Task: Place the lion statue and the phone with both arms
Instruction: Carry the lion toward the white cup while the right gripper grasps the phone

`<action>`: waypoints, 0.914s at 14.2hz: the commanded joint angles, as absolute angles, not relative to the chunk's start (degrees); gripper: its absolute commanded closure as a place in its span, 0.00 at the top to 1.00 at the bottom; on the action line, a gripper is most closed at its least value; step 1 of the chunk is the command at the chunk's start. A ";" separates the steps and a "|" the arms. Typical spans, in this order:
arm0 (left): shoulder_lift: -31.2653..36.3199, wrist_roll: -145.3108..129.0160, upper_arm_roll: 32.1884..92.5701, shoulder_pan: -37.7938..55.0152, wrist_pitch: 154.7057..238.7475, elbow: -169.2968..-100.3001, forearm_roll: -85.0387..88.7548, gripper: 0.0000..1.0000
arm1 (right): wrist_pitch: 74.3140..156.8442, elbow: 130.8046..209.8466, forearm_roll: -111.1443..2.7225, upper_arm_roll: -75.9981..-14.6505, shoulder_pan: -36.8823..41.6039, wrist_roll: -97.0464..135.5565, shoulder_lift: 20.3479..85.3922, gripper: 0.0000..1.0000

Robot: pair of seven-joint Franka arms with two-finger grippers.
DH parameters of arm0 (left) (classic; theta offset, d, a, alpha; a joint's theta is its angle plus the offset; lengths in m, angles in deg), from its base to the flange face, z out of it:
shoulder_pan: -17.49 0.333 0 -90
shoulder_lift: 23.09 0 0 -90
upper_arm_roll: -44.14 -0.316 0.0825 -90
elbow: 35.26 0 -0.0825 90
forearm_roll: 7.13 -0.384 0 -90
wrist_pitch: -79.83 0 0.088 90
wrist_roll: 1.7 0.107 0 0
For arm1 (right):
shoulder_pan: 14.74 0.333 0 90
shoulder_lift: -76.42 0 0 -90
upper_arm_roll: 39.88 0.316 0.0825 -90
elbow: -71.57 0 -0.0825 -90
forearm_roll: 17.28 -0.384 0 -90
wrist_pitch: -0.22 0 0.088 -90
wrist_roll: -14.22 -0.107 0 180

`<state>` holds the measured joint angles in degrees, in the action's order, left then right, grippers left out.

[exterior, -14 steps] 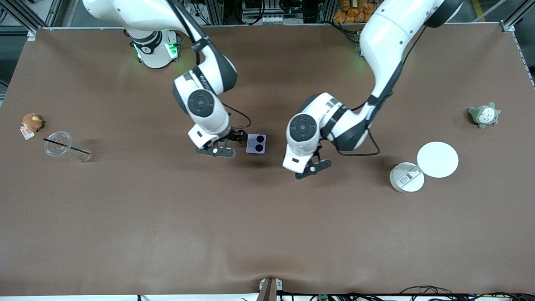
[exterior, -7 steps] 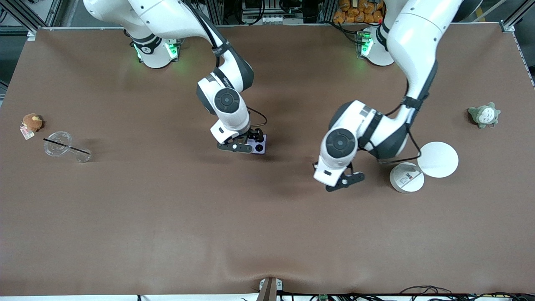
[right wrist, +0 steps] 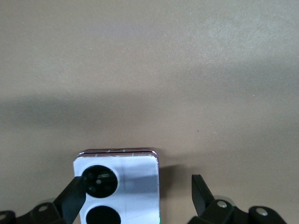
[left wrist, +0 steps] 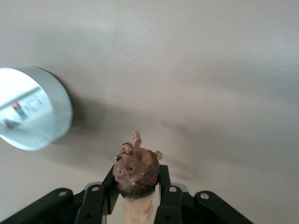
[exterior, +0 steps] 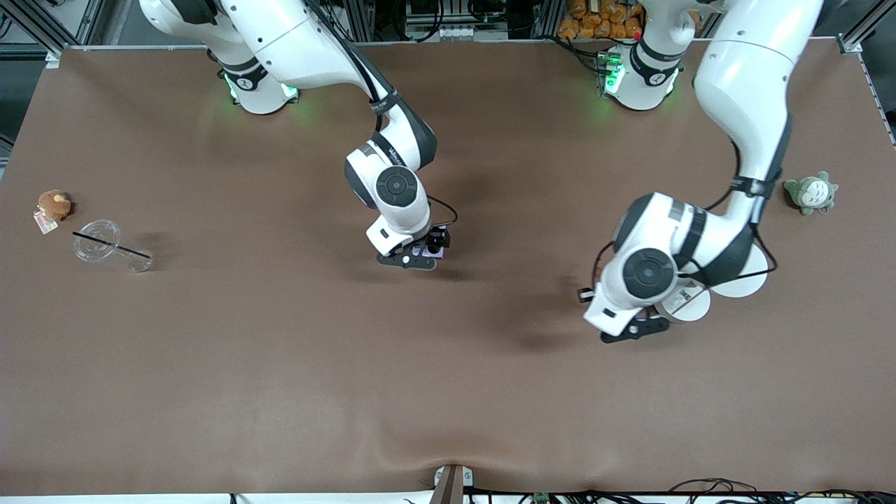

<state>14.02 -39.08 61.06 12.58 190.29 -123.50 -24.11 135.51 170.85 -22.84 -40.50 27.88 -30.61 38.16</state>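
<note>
Lavender phone (right wrist: pixel 119 189) now sits between right gripper's (right wrist: pixel 135 198) spread fingers, ungrasped. Left gripper (left wrist: pixel 135 196), pinching lion (left wrist: pixel 136 175), has swung to 4 o'clock beside white tub (left wrist: pixel 32 108); placement looks imminent.

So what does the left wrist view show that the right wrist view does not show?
Only the left wrist view shows the lion statue, clamped between the fingers of the left end effector, head end outward, over the table, with a white round container close by. Only the right wrist view shows the phone, lying flat with its two black camera circles up, and the right end effector open around it, its fingers apart from the phone's edges. Both views share the same plain brown table surface and an end effector's dark fingers.
</note>
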 commanded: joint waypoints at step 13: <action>15.49 -22.26 61.54 18.54 197.07 -126.40 -29.11 0.00 | 137.33 167.02 -21.94 -41.02 30.26 -29.65 36.08 1.00</action>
